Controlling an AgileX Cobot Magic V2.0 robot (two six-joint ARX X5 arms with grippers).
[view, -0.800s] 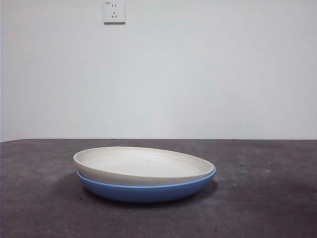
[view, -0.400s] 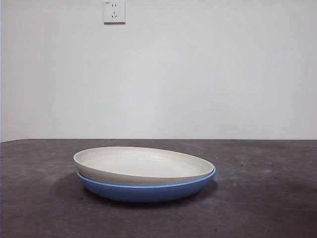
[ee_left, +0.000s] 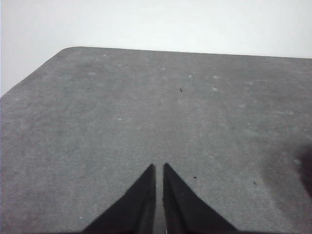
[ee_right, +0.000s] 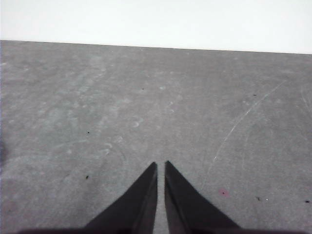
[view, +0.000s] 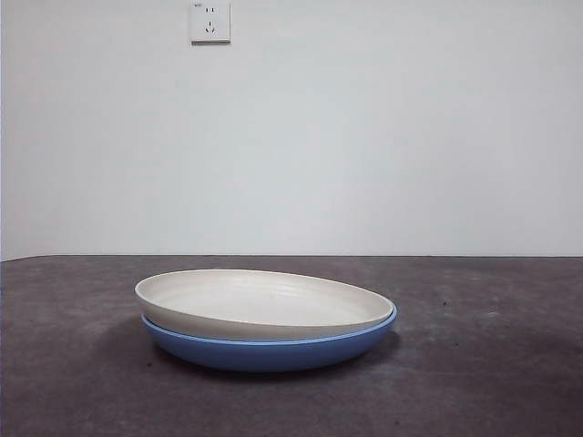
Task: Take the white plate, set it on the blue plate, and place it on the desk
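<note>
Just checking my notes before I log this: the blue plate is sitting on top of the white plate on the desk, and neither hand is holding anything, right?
Not quite. The front view shows the order reversed: the white plate sits on top of the blue plate. The rest holds: the stack is on the desk, and the left hand and right hand hold nothing.

You are looking at a dark grey-brown, matte surface (view: 492, 364) with a faintly mottled, speckled look, running back to a pale wall. One thing sits directly on it: the blue plate (view: 273, 350), resting flat near the middle in the front view, a soft shadow around its base. In the left wrist view you see a rounded corner of the surface and a few dark specks; in the right wrist view, thin pale scratches and a small pinkish spot.
</note>
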